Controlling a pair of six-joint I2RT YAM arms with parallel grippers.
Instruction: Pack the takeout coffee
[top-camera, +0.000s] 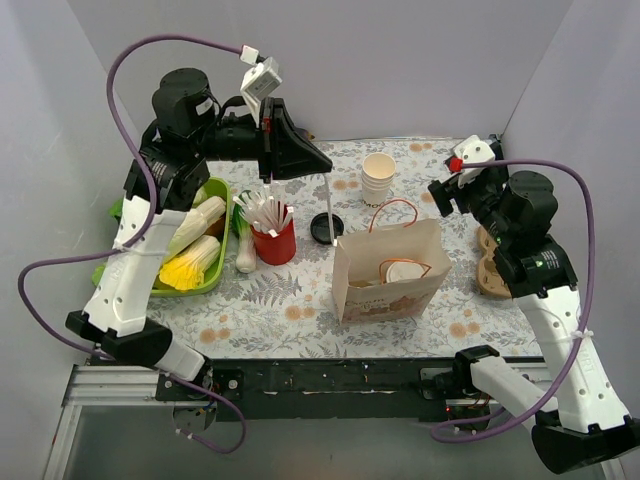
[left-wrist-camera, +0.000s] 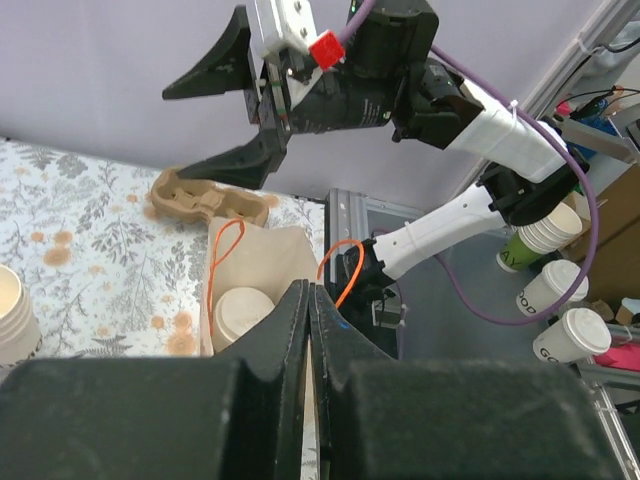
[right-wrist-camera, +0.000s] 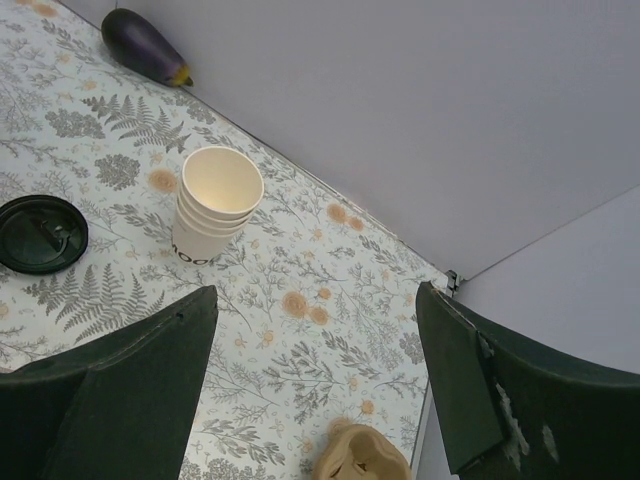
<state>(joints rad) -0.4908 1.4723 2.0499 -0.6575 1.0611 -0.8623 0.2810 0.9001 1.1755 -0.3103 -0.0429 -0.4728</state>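
Two arms are up off the floral table (top-camera: 300, 310), and only the left is carrying anything. Far left there's a green tray (top-camera: 207, 284) full of veggies, with a red cup (top-camera: 275, 246) stuffed with white sticks just beside it. The left gripper (left-wrist-camera: 308, 292) hangs high over that area. Its fingers are pinched tight together, with a thin white straw between them.

Moving right, a flat black lid (top-camera: 326, 228) lies on the table just left of the paper bag (top-camera: 385, 300). A stack of lidless cups (top-camera: 378, 178) stands behind the bag, nearer the back wall. The bag stands upright and open in the middle with its orange handles sticking up. The takeout coffee (top-camera: 403, 272) sits down inside it, white lid facing up.

Right of the bag, the right gripper (right-wrist-camera: 315, 295) hovers above the table, fingers spread wide and empty, its wrist cam looking down at the cup stack. A brown cardboard cup carrier (top-camera: 492, 270) lies at the far right edge, partly under that arm.
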